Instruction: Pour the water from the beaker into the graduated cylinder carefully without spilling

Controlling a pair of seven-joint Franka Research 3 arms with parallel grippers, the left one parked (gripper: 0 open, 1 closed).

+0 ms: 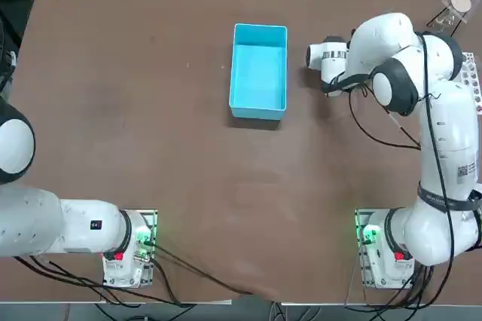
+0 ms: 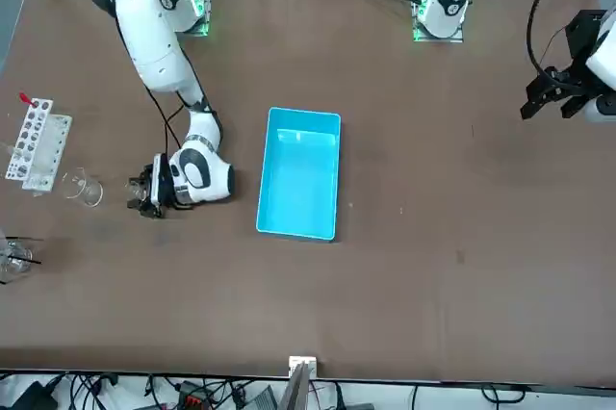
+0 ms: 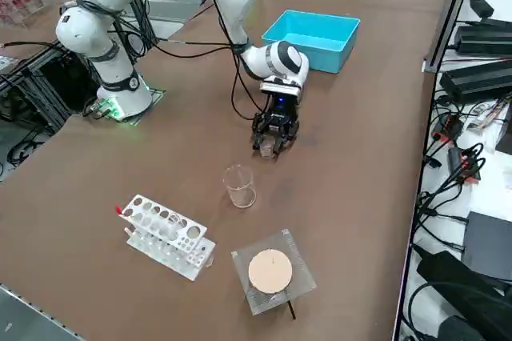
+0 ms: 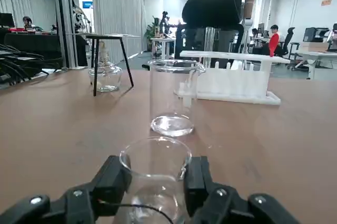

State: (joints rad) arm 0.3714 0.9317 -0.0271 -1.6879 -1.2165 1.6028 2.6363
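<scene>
The beaker [image 4: 156,163] is a small clear glass standing on the brown table, held between the two black fingers [image 4: 112,177] of my right gripper [image 4: 155,175], which is shut on it. From the right side, the gripper [image 3: 272,142] sits low at the table with the beaker [image 3: 265,148] barely showing between its tips. The graduated cylinder [image 4: 174,98], a taller clear glass with nothing in it, stands upright a short way beyond the beaker [image 3: 238,186] [image 2: 83,189]. Overhead, the arm's own wrist hides the gripper.
A white holed rack [image 3: 166,237] lies past the cylinder, near the table's right edge. A wire tripod with a round disc [image 3: 270,273] stands beside it, over a glass burner [image 4: 105,77]. An open blue bin [image 3: 320,14] sits to the gripper's other side, toward mid-table.
</scene>
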